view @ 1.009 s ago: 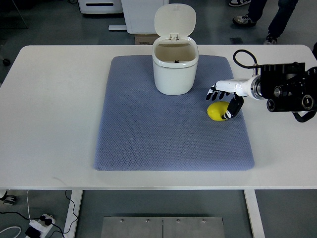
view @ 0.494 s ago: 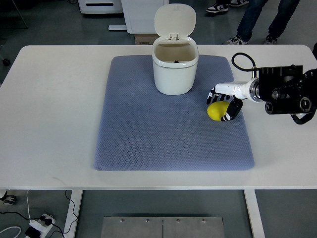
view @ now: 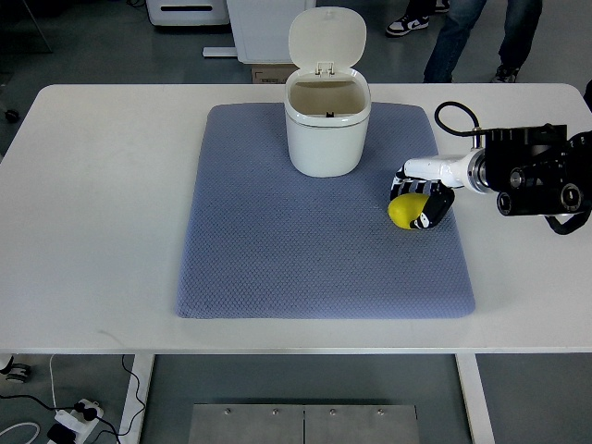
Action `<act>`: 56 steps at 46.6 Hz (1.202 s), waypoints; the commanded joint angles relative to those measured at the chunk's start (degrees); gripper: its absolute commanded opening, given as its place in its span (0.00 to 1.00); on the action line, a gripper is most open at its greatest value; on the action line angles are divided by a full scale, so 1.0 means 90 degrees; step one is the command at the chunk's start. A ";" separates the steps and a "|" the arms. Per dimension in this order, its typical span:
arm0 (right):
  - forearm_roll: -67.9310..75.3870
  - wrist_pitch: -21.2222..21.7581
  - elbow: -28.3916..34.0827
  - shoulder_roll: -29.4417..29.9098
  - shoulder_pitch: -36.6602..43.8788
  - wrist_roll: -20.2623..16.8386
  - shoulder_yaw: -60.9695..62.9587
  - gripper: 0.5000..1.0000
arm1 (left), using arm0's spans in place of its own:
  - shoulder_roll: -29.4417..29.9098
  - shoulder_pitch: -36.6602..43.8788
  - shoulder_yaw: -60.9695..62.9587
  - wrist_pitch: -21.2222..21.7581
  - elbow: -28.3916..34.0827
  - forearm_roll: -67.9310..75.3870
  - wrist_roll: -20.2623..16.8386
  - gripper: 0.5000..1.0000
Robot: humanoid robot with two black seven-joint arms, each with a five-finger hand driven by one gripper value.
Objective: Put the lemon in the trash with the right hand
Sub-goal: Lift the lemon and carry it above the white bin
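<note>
Top view shows a white worktop (view: pixel 102 185) with a blue-grey mat (view: pixel 305 250) lying flat in the middle. A white trash bin (view: pixel 326 129) stands on the mat at 12 o'clock. Its lid (view: pixel 326 37) is flipped up and back, so the bin is open. I can see the pale inside wall.

The yellow lemon (view: pixel 404 211) sits on the mat at about 4 o'clock from the bin, near the mat's right edge. It is near the bin but not touching it.

The right hand (view: pixel 424 194) comes in from 3 o'clock on a big black arm (view: pixel 541 171). The hand is white with black tips. Its fingers (view: pixel 407 179) curl over the top and right side of the lemon, and a black thumb part touches the lemon's lower right. The hand is closing around the lemon, which seems to rest on the mat. A black cable (view: pixel 453 116) loops up behind the wrist.

At 1 o'clock, past the far edge of the worktop, a person's legs and shoes (view: pixel 462 23) stand on the grey floor. At 7 o'clock, under the worktop, a power strip (view: pixel 74 416) lies on the floor.
</note>
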 commanded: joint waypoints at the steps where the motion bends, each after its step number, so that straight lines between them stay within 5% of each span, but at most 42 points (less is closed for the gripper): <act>1: -0.0007 -0.0004 0.0000 0.0017 -0.0001 -0.0009 -0.0044 0.00 | 0.0000 0.0001 0.0000 0.0000 0.0002 -0.0001 0.0000 1.00; 33: 0.0022 0.0015 -0.0117 -0.0452 0.0946 -0.0039 -0.0045 0.00 | 0.0000 0.0001 0.0000 0.0000 -0.0008 -0.0001 0.0000 1.00; 56: 0.1174 0.0035 -0.0557 -0.0589 0.1064 -0.0029 0.1166 0.00 | 0.0000 0.0001 0.0000 0.0000 0.0002 -0.0001 0.0000 1.00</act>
